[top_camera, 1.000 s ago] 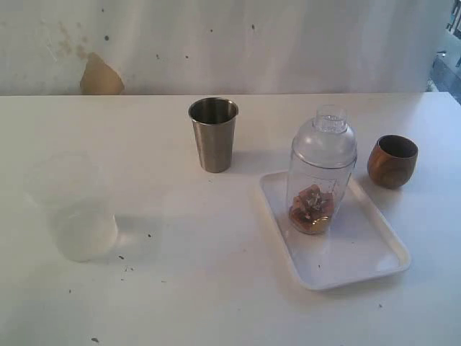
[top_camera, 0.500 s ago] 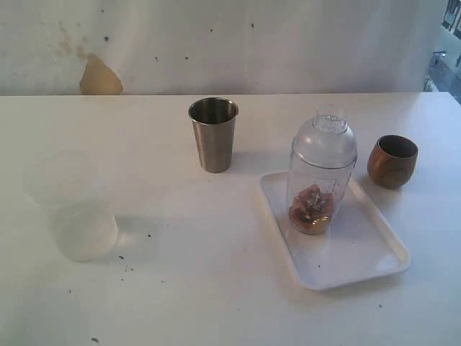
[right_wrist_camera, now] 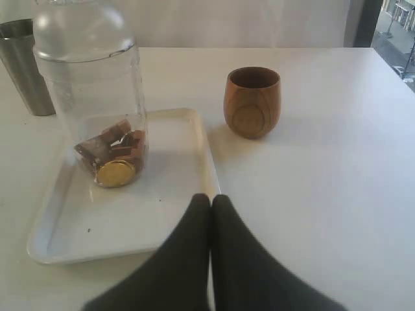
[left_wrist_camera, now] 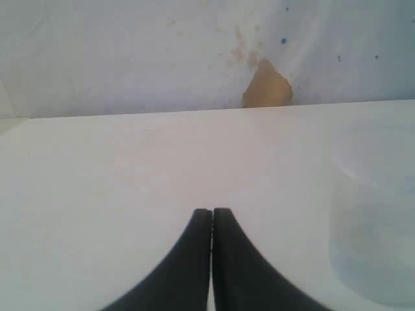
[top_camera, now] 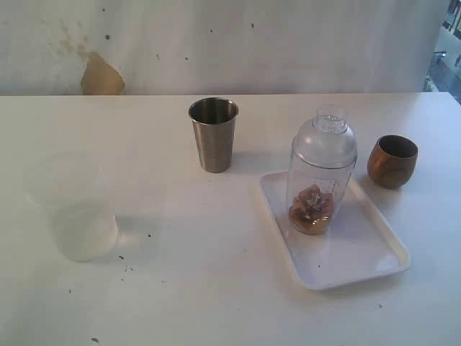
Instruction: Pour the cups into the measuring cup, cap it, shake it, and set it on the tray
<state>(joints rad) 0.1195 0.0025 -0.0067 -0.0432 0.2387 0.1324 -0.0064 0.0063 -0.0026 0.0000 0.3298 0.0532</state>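
Tabletop scene, read from left to right. At far left a frosted translucent plastic cup point(top_camera: 83, 220) stood upright on the white table point(top_camera: 216, 288), well apart from everything else. The left gripper point(left_wrist_camera: 211, 217), seen only in its wrist view, pointed across bare table near that cup. Its two black fingers point(left_wrist_camera: 194, 259) were pressed together and held nothing. Behind, a tan patch point(top_camera: 101, 76) marked the pale wall. Toward the middle, a tapered shiny stainless-steel tumbler point(top_camera: 213, 135) stood upright on the table, near the tray's far left corner but not touching it. Right of it lay the flat white rectangular plastic tray point(top_camera: 364, 252) with its low rim. On the tray's far left part stood the tall clear plastic measuring cup point(top_camera: 320, 194), upright, with brown pieces and a gold disc point(right_wrist_camera: 115, 173) at its bottom. The clear plastic dome cap point(top_camera: 324, 140) sat on top of it. A rounded brown wooden cup point(top_camera: 392, 161) stood upright on the table just beyond the tray's far right side, apart from it. The right gripper point(right_wrist_camera: 211, 202), shown only in its wrist view, faced the tray and both of these vessels, its black fingers point(right_wrist_camera: 188, 259) closed against each other, empty.
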